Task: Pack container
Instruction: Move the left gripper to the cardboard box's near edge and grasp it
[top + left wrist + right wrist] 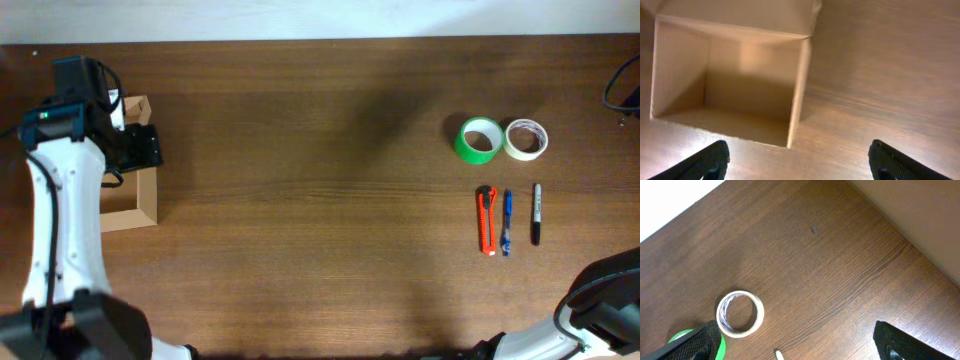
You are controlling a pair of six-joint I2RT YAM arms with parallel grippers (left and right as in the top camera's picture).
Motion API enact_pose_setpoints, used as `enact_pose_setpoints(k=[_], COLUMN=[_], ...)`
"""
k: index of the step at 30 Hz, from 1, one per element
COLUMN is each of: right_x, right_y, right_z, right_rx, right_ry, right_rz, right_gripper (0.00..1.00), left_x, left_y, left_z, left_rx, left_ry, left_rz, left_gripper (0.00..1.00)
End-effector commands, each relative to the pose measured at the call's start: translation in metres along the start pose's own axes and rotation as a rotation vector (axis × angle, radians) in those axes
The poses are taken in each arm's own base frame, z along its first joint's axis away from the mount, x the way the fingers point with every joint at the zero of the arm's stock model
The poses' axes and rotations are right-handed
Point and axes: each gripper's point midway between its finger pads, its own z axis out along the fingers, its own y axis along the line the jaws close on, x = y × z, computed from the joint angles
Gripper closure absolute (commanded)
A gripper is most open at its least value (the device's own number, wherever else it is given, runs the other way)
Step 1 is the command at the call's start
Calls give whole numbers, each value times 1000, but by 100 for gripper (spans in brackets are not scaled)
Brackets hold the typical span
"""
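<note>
The container (147, 196) is an open tan cardboard box at the table's far left, partly hidden under my left arm. In the left wrist view its inside (750, 85) is empty, with the flap lid folded back above it. My left gripper (140, 148) hangs over the box's right wall, open and empty (800, 170). My right gripper (800, 347) is open and empty above bare table near the tape rolls. It is out of the overhead view.
A green tape roll (479, 139) and a white tape roll (526, 139) lie at the right. Below them lie an orange utility knife (487, 220), a blue pen (506, 222) and a black marker (536, 213). The right wrist view shows the white roll (740, 314) and the green roll (680, 336).
</note>
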Motion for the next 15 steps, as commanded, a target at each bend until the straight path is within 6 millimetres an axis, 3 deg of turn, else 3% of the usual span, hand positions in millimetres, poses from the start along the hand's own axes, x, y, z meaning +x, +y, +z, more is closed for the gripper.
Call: enact_pose_setpoints(k=[1, 5, 12, 14, 15], right_x=[-7, -5, -6, -6, -6], right_y=[0, 0, 0, 0, 0], right_z=[-4, -4, -4, -4, -4], right_rx=[-8, -7, -7, -7, -7], right_ry=[-19, -10, -11, -12, -12], right_rz=[2, 3, 3, 3, 3], right_gripper=[1, 1, 1, 1, 1], left_x=[8, 18, 31, 35, 36], left_y=[8, 1, 2, -2, -5], left_z=[33, 73, 133, 149, 158], left_rx=[-67, -30, -6, 14, 24], left_ry=[96, 210, 334, 359, 370], left_rz=[-27, 61, 35, 35, 34], left_gripper=[11, 11, 11, 25, 61])
